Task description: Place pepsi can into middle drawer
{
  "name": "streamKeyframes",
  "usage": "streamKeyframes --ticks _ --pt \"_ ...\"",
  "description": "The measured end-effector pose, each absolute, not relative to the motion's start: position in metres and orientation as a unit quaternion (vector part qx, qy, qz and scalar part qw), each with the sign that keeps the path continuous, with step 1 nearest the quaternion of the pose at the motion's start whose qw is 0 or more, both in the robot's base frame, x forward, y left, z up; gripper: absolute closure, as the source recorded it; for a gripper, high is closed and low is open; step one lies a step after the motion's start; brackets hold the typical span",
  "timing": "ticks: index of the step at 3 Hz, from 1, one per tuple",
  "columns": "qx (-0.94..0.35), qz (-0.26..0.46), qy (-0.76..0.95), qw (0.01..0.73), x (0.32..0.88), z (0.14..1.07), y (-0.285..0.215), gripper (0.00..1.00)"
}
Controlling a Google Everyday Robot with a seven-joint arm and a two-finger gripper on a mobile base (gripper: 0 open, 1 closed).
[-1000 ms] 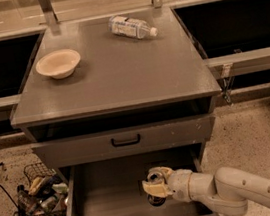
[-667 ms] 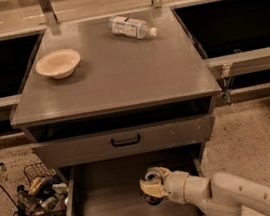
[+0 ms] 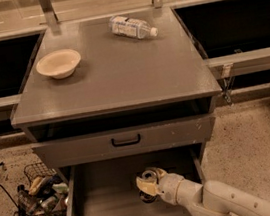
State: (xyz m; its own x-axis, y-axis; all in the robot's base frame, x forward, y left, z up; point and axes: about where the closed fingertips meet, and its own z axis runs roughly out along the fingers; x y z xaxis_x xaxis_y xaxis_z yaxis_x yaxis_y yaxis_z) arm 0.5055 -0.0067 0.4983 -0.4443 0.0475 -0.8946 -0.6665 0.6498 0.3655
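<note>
Gripper (image 3: 147, 184) clasps the pepsi can (image 3: 148, 197) between its fingers, inside the middle drawer (image 3: 105, 205).

Warm, fairly even light falls from above onto the desk (image 3: 120, 77), the brightest grey surface here. The bowl (image 3: 58, 64) throws only a soft, short shadow at its base, and the water bottle (image 3: 132, 27) carries small white glints. A dark band of shadow sits under the desk's overhang. The middle drawer (image 3: 109, 205) lies in dimmer light, darkest at its back; the pale gripper (image 3: 148, 183) stands out near its centre, while the pepsi can (image 3: 148, 197) beneath it nearly vanishes into shade.
</note>
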Motion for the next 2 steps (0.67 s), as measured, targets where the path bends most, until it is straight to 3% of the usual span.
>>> streamKeyframes --ticks 2 --pt "-0.187 0.354 0.774 0.491 0.5160 0.4850 -0.0105 1.00"
